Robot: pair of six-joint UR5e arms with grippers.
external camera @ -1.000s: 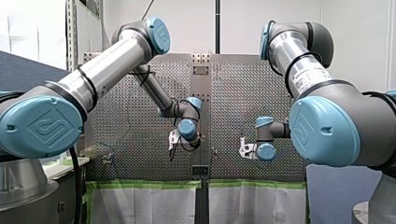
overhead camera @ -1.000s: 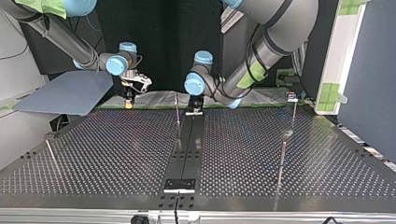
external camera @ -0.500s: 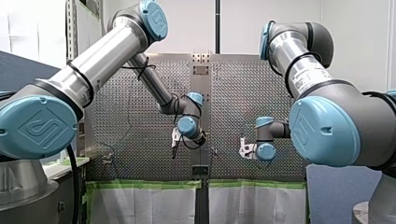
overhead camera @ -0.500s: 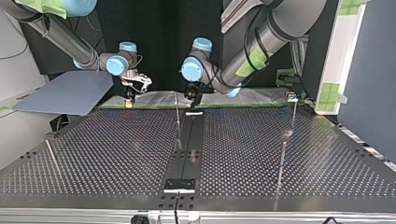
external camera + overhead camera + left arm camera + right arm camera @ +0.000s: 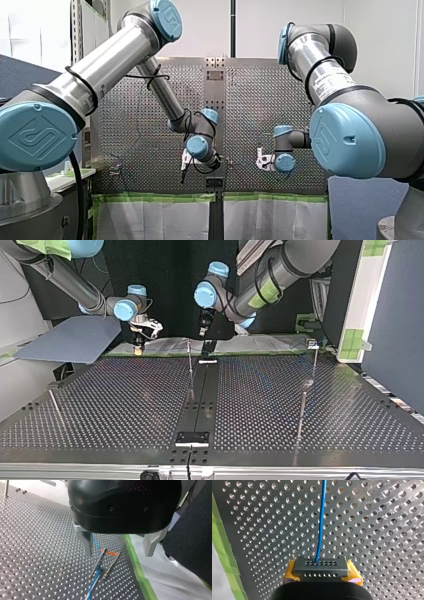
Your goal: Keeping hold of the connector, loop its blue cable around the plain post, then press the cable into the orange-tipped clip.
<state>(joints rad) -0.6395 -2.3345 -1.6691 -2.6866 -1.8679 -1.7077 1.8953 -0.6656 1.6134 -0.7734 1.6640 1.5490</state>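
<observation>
Connector (image 5: 320, 566) sat clamped in your right claw (image 5: 322, 572), its blue cable (image 5: 321, 530) leading ahead. Your left claw (image 5: 118, 553) hung wide open, empty, above the orange-tipped clip (image 5: 109, 566).

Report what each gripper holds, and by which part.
My right gripper clamps the black connector by its two ends; my left gripper is open, holding nothing.

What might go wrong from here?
The blue cable runs straight out from the connector held between the yellow pads of my right end effector; a tug might slip it free. My left end effector hangs open over the orange-tipped clip, so its metal fingers might snag the cable there.
</observation>
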